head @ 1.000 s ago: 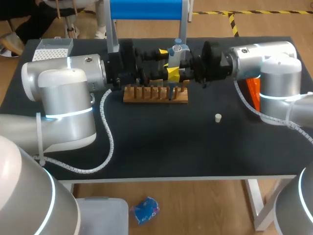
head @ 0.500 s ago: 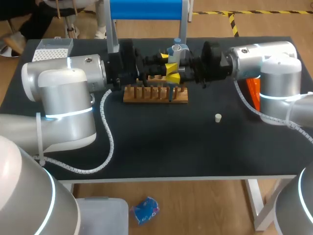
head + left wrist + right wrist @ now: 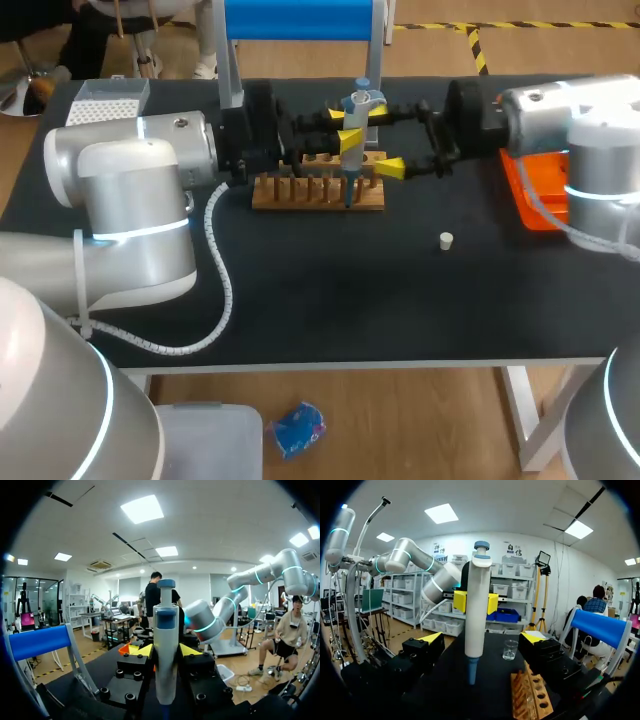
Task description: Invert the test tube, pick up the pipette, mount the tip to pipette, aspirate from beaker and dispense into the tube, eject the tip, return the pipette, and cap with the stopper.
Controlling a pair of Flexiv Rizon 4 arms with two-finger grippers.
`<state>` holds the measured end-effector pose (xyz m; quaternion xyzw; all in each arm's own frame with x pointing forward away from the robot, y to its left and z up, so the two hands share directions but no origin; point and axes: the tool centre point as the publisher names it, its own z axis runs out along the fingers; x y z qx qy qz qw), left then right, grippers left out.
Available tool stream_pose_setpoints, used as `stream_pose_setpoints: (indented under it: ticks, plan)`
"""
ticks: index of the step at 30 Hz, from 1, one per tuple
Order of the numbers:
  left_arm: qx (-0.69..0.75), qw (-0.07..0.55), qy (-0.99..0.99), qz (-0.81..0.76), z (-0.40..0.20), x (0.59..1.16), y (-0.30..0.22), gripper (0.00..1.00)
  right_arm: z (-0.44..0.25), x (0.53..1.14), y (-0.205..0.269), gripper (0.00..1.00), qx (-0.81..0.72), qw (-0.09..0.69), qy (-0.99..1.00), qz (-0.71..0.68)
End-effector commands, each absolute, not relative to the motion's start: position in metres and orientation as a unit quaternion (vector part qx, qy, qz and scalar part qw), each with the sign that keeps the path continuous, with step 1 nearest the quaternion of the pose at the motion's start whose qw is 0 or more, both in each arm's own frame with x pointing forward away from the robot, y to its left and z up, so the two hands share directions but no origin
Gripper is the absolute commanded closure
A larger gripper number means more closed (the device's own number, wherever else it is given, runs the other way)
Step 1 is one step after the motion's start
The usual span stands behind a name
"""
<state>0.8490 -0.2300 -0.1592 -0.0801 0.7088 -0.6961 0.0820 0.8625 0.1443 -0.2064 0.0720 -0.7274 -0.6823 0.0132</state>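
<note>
Clamping a white-and-blue pipette (image 3: 351, 170) upright at the upper centre of the frame, the left claw (image 3: 344, 130) presses its yellow tips against the barrel from both sides. The pipette's lower end hangs just over the wooden test tube rack (image 3: 300, 192) on the black desk (image 3: 330, 300). The right claw (image 3: 386, 138), coming in from the upper right, stands released just beside the pipette, its two fingers spread wide and touching nothing. Seen from the right wrist, the pipette hangs ahead of those parted fingers, with a small glass beaker (image 3: 510, 650) farther along the desk and the rack close beside the claw. A small white stopper (image 3: 446, 240) lies alone right of centre, well apart from the rack. An orange tray (image 3: 525, 200) sits at the right edge, partly hidden by the right arm, and a clear tip box (image 3: 108, 100) rests at the upper left corner.
</note>
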Motion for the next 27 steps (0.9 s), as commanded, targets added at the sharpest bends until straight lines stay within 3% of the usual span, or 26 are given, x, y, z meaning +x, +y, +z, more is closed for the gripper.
stream_pose_setpoints:
  ticks: [1,5,13,20,27]
  plan:
    - [-0.08,0.083,0.708,-0.696,-0.159,0.849,-0.23,1.0,-0.198,0.844,0.085,0.0,0.043,-0.021,-0.769,-0.637]
    - [-0.08,0.083,0.708,-0.696,-0.159,0.849,-0.23,1.0,-0.207,0.844,0.05,0.0,0.003,-0.05,-0.794,-0.606]
    - [-0.08,0.083,0.708,-0.696,-0.159,0.849,-0.23,1.0,-0.217,0.87,0.023,0.0,-0.066,-0.102,-0.805,-0.58]
    - [-0.08,0.083,0.708,-0.696,-0.159,0.849,-0.23,1.0,-0.19,0.928,0.025,0.0,-0.088,-0.132,-0.812,-0.561]
    - [-0.08,0.083,0.708,-0.696,-0.159,0.849,-0.23,1.0,-0.165,0.985,0.059,0.0,-0.081,-0.136,-0.816,-0.556]
